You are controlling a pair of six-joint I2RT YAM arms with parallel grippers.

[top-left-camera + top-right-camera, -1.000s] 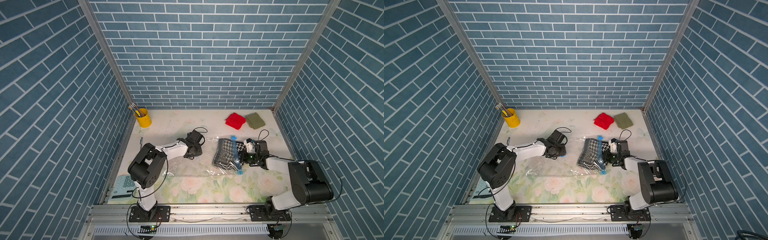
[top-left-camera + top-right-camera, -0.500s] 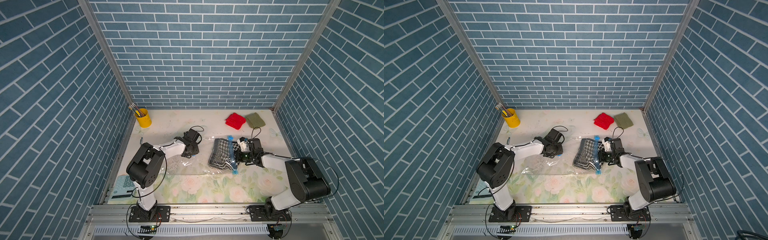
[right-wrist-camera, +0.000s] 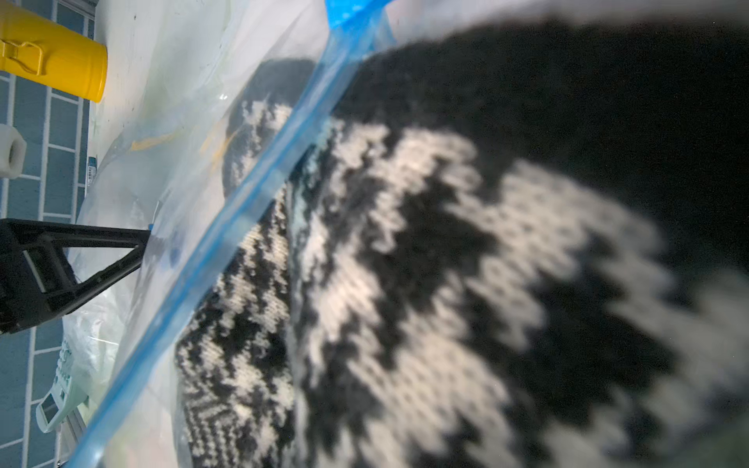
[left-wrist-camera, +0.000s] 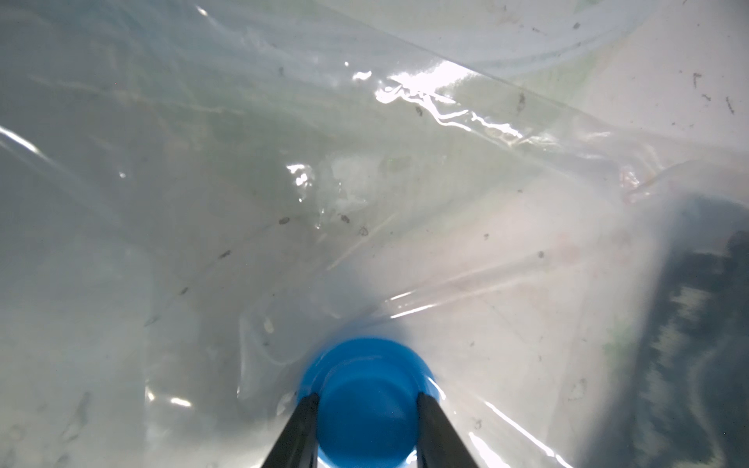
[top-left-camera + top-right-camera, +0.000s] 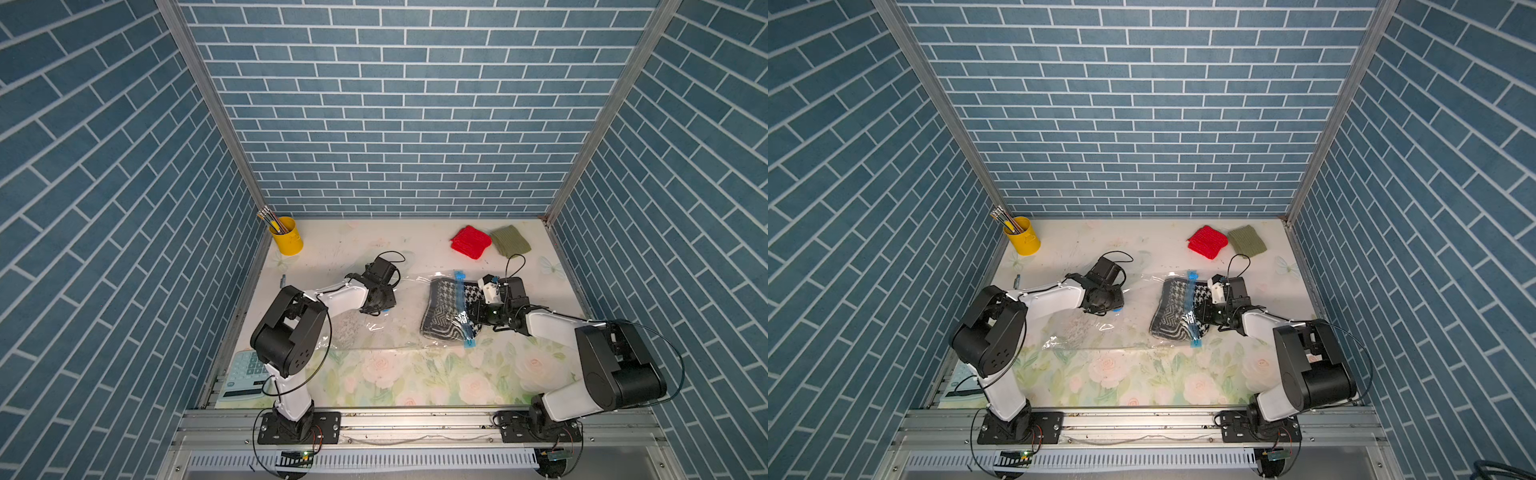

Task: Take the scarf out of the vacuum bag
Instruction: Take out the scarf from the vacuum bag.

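Clear vacuum bag (image 5: 374,332) lies lengthwise side to side on the floral worktop (image 5: 415,374), mouth facing the right arm. The houndstooth scarf (image 5: 440,309) straddles that mouth, half out, alongside the zip strip (image 5: 460,291). The right pincer (image 5: 473,311) is closed on the scarf's outer end; the left pincer (image 4: 367,396) clamps the blue valve cap (image 4: 367,364)

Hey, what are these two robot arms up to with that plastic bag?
They're getting the scarf out of the vacuum bag. The left claw pinches the bag's blue valve cap, anchoring it, while the right claw grips the scarf's edge at the open end. The scarf lies across the zip strip, partly out, mostly inside.
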